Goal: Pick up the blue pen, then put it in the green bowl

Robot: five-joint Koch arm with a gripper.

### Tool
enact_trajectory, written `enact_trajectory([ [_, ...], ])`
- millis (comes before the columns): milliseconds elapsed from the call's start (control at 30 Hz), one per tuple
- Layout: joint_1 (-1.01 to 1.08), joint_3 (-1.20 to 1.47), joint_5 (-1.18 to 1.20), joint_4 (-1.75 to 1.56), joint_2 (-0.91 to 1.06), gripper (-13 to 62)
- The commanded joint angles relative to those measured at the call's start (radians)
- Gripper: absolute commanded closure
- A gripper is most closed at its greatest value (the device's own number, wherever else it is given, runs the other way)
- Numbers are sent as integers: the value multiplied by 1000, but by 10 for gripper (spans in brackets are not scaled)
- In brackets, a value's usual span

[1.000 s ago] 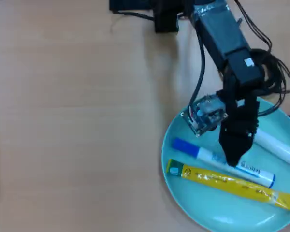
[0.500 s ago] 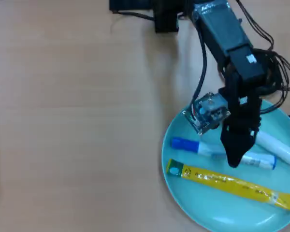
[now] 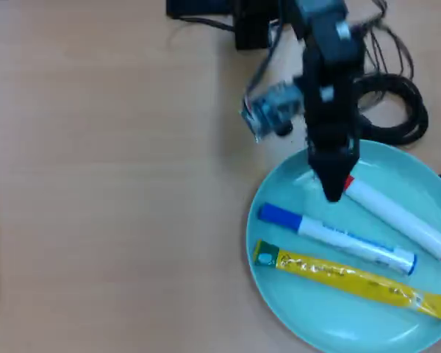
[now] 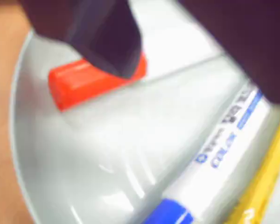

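Pale green and round, the bowl (image 3: 294,309) fills the lower right of the overhead view, cut off by the right and bottom edges. Three things lie inside it. My blue pen (image 3: 338,239) lies across the middle of the bowl, its blue cap toward the left and its white barrel slanting down to the right. Just below it lies a yellow packet (image 3: 353,280) on much the same slant. Above the pen lies a thicker white marker (image 3: 400,218) with a red cap, its capped end under the tip of my gripper (image 3: 333,193).

My arm (image 3: 327,81) comes down from the top centre of the overhead view, and the gripper points down into the upper part of the bowl, over the red cap, apart from the blue pen. Black cables (image 3: 397,103) coil on the wooden table (image 3: 103,184) to the right of the arm.

From the wrist view, one dark finger (image 4: 107,42) hangs in the upper left over the red cap (image 4: 72,84); another dark mass fills the upper right. The blue pen (image 4: 224,149) runs along the lower right with its blue print showing, and the yellow packet (image 4: 270,177) sits at the right edge. The view is blurred, but my jaws are apart.
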Motion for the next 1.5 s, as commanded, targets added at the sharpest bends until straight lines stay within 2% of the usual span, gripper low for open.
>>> enact_trajectory([
  [0, 18, -3, -101, -23, 137, 115],
  [200, 91, 245, -181, -32, 325, 111],
  [533, 227, 709, -293, -282, 569, 112],
  [867, 339, 1224, -333, -684, 716, 121],
  [1000, 405, 1322, -337, -724, 735, 128],
  [1067, 420, 1362, -337, -735, 735, 158],
  [1167, 420, 1416, -336, -787, 735, 241],
  [1400, 428, 1628, -334, -1115, 733, 397],
  [1467, 436, 1661, -334, -1172, 732, 423],
])
